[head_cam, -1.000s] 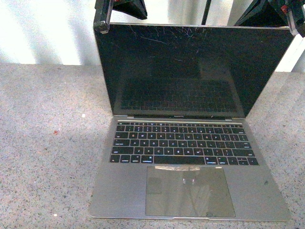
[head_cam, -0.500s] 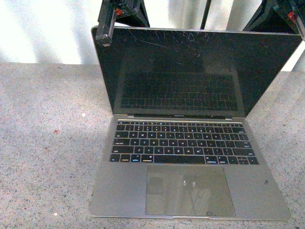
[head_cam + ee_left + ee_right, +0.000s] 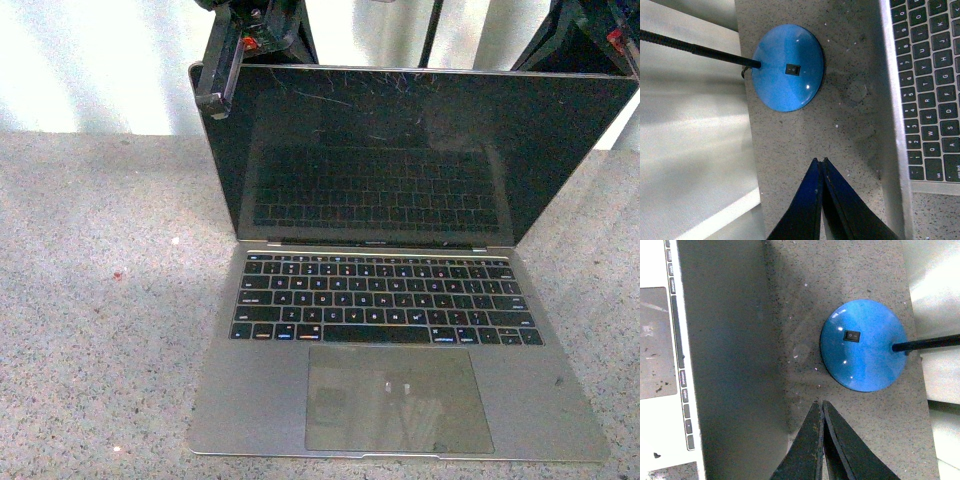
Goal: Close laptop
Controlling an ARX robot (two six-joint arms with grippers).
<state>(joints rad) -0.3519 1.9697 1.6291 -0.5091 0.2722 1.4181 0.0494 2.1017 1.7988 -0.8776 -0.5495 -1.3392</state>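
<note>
Our left gripper (image 3: 820,162) and right gripper (image 3: 821,404), both pressed together, sit at the upper screen corners of the slim silver-grey metal laptop (image 3: 380,300) standing open on the speckled grey counter (image 3: 100,300).

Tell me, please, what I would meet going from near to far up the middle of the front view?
All on the laptop at first: trackpad → keyboard → screen → then the thin black pole behind the lid.
</note>
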